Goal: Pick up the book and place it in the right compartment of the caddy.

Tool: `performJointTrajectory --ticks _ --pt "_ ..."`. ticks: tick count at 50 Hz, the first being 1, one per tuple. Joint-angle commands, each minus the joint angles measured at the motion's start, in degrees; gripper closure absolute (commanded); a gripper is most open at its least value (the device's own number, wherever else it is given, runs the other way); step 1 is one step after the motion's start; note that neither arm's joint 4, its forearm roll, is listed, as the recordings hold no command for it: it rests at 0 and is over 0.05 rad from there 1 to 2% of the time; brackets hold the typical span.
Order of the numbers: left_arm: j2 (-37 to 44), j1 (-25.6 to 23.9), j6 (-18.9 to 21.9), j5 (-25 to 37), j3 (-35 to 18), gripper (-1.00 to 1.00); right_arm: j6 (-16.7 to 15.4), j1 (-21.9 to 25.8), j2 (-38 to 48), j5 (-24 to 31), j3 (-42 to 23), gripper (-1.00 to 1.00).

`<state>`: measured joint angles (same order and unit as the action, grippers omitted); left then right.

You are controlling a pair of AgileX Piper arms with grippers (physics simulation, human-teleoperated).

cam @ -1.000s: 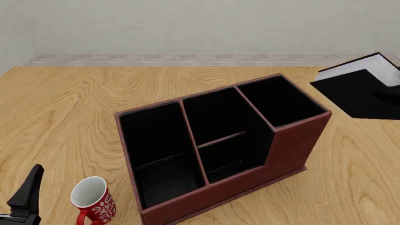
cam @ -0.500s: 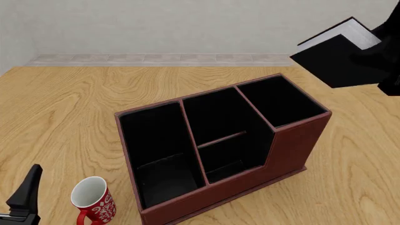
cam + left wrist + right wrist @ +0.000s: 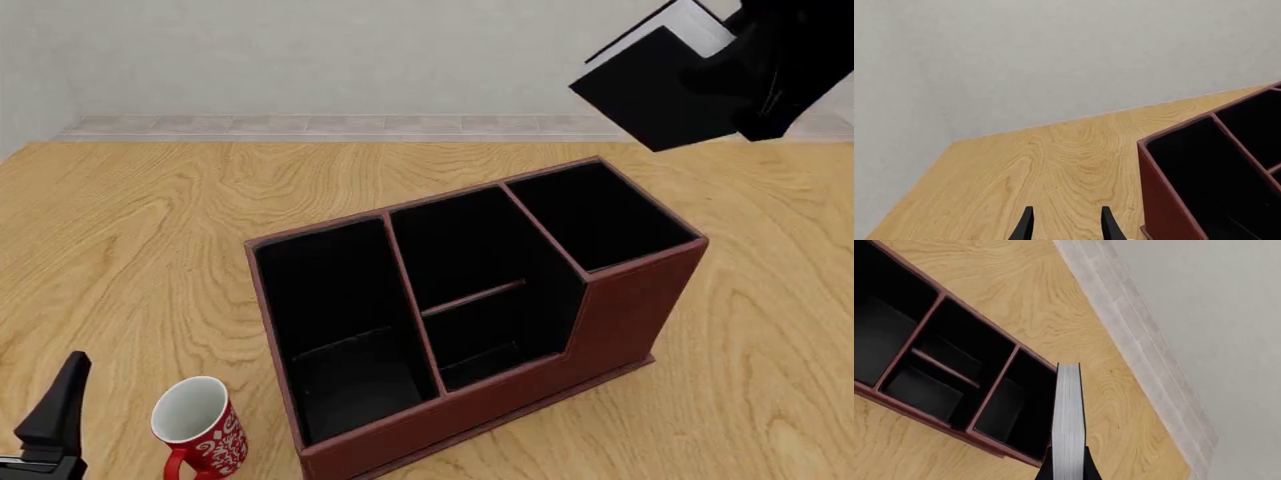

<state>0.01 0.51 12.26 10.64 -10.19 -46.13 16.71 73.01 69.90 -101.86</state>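
The black book [image 3: 657, 92], white page edges up, hangs tilted in the air above and behind the caddy's far right corner. My right gripper [image 3: 738, 62] is shut on it. In the right wrist view the book's page edges [image 3: 1068, 415] run up from the right gripper [image 3: 1067, 467], over the edge of the right compartment [image 3: 1003, 408]. The reddish-brown caddy [image 3: 627, 305] stands mid-table, and its right compartment [image 3: 601, 212] holds nothing. Low at the near left, my left gripper [image 3: 55, 415] is open, its fingers [image 3: 1026, 227] spread over bare wood beside the caddy [image 3: 1166, 200].
A red-and-white patterned mug [image 3: 200, 430] stands upright at the near left, between the left gripper and the caddy's front corner. The wooden tabletop [image 3: 147, 230] runs back to a grey wall with a pale tiled strip [image 3: 1147, 360] at its base.
My right gripper has carried the book up and to the left, from low beside the caddy's right end to high above its far right corner. The left arm has not moved.
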Motion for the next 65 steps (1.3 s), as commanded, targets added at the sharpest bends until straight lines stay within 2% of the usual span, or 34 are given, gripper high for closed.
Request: performJointTrajectory --ticks 1,11,17,19,22,35,43,45,47,51,56,63,65 --pt "0.0 0.2 0.0 0.6 -0.6 -1.0 2.9 0.9 2.3 0.0 -2.6 1.0" --pt "0.0 0.1 0.2 1.3 -1.3 -1.0 4.7 1.3 4.5 0.0 -3.8 1.0" --pt "0.0 0.3 0.3 1.5 -1.6 -1.0 4.7 1.2 5.7 0.0 -3.5 1.0" --pt "0.0 0.3 0.4 1.5 -1.5 -1.0 3.8 0.0 5.9 0.0 -2.0 1.0" --pt "0.0 0.3 0.5 1.4 -1.5 -1.0 5.4 1.3 6.9 0.0 -3.5 1.0" --pt "0.0 0.5 0.4 1.6 -1.7 -1.0 6.8 1.1 10.9 0.0 -5.6 1.0" --pt "0.0 0.7 0.6 1.2 -1.0 -1.0 6.5 1.1 12.9 0.0 -6.1 1.0" --pt "0.0 0.8 0.6 1.2 -0.8 -1.0 7.9 1.7 13.5 0.0 -7.3 1.0" --pt "0.0 0.8 0.6 1.1 -0.7 -1.0 7.1 0.0 13.8 0.0 -6.8 1.0" --pt "0.0 0.8 0.7 0.9 -0.3 -1.0 8.5 0.2 14.0 0.0 -7.6 1.0" --pt "0.0 0.9 0.7 0.6 0.2 -1.0 9.2 -0.5 13.9 0.0 -5.9 1.0" --pt "0.0 0.8 0.7 0.8 0.0 -1.0 11.8 -0.5 13.5 0.0 -2.7 1.0" --pt "0.0 0.9 0.6 0.8 -0.1 -1.0 11.5 -0.7 13.4 0.0 -2.8 1.0"
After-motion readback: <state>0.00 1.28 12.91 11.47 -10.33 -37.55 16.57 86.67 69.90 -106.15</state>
